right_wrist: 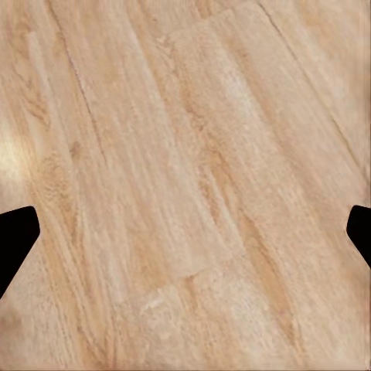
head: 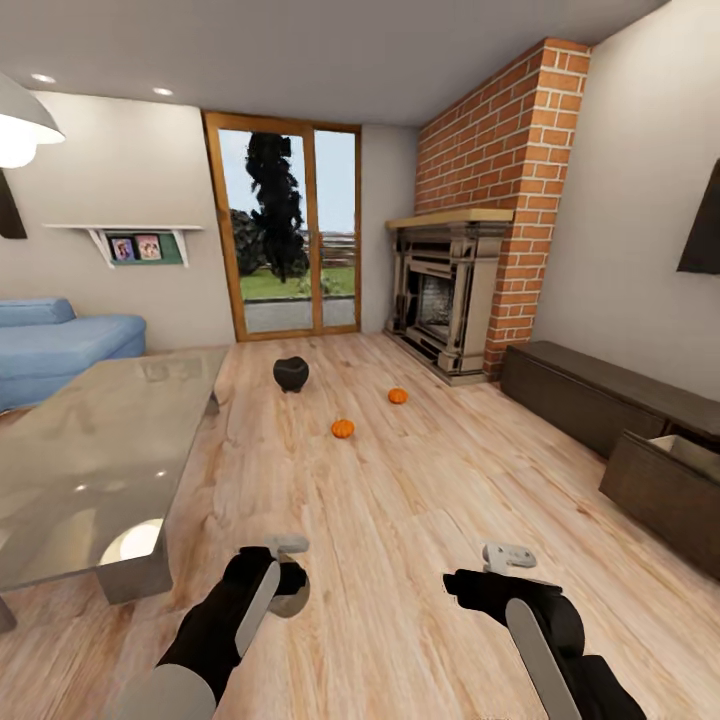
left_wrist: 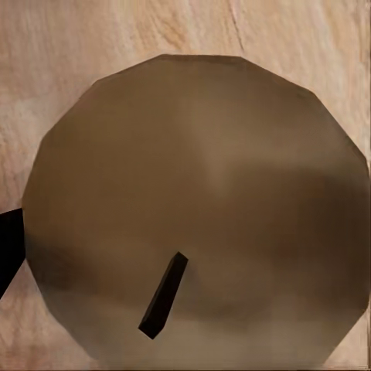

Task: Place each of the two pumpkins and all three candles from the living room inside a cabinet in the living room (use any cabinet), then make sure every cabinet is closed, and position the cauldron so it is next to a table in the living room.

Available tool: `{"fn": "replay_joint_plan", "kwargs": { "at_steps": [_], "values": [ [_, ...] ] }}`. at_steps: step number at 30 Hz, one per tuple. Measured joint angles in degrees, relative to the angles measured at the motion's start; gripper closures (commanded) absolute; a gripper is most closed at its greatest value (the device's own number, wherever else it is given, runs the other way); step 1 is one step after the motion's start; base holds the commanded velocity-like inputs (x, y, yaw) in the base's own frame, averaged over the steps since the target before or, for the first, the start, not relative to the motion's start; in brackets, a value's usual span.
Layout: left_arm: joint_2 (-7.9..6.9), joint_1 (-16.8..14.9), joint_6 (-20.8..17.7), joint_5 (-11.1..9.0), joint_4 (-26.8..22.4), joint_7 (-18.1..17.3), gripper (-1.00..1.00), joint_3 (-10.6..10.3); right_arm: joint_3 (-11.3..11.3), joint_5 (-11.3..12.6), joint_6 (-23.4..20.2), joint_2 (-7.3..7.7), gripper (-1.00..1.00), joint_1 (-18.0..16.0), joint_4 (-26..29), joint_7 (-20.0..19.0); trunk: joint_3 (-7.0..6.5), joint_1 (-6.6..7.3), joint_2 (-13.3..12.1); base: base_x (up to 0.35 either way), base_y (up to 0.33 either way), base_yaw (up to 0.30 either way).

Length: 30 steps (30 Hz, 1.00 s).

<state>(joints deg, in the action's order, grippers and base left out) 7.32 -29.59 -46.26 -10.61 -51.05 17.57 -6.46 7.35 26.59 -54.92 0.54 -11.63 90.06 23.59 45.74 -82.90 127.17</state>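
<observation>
Two orange pumpkins lie on the wood floor ahead, one nearer [head: 343,428] and one farther right [head: 398,396]. The black cauldron [head: 291,373] stands on the floor beyond them, off the far corner of the glossy grey table [head: 90,450]. My left gripper [head: 283,572] is low in the foreground, shut on a brown candle [head: 293,598]. The left wrist view looks onto the candle's round top [left_wrist: 193,193], its dark wick [left_wrist: 163,297] and one black fingertip [left_wrist: 8,247]. My right gripper [head: 487,572] is open over bare floor, fingertips [right_wrist: 15,232] far apart. The dark cabinet [head: 590,390] runs along the right wall.
One cabinet drawer [head: 660,480] at the near right stands pulled out, its pale inside showing. A brick fireplace [head: 450,295] is at the back right, a glass door [head: 295,235] at the back, a blue sofa [head: 60,345] at the left. Open floor lies between table and cabinet.
</observation>
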Motion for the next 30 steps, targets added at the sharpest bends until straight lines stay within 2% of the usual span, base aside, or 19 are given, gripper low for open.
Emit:
{"fn": "replay_joint_plan", "kwargs": {
  "at_steps": [2, 6, 12, 20, 30],
  "values": [
    [0.00, 0.00, -0.02, 0.04, 0.00, 0.07, 1.00, -1.35, 0.00, -0.01, 0.00, 0.01, -1.00, 0.00, 0.00, -0.01, -0.15, 0.00, 0.00, 0.000, -0.264, -0.218],
    [-0.01, 0.00, -0.03, 0.05, -0.01, 0.06, 1.00, -2.05, 0.00, 0.00, 0.00, 0.02, -1.00, 0.00, 0.00, 0.00, -0.44, 0.00, 0.00, 0.000, -0.273, -0.218],
    [-0.01, 0.00, -0.02, 0.00, -0.01, 0.02, 1.00, -2.27, 0.00, 0.01, 0.00, 0.02, -1.00, 0.00, 0.00, 0.00, -0.88, 0.00, 0.00, 0.000, -0.247, -0.218],
    [-0.05, 0.00, -0.05, 0.00, -0.02, -0.01, 1.00, -2.28, 0.00, 0.01, 0.02, 0.03, -1.00, -0.01, -0.04, -0.02, -1.46, 0.00, 0.00, 0.000, -0.039, -0.218],
    [0.00, -0.01, 0.03, 0.07, -0.02, -0.01, 1.00, -2.31, 0.00, 0.00, 0.02, 0.03, -1.00, -0.03, -0.07, -0.01, -3.98, 2.19, -4.00, 0.000, -0.002, -0.218]
  ]
}}
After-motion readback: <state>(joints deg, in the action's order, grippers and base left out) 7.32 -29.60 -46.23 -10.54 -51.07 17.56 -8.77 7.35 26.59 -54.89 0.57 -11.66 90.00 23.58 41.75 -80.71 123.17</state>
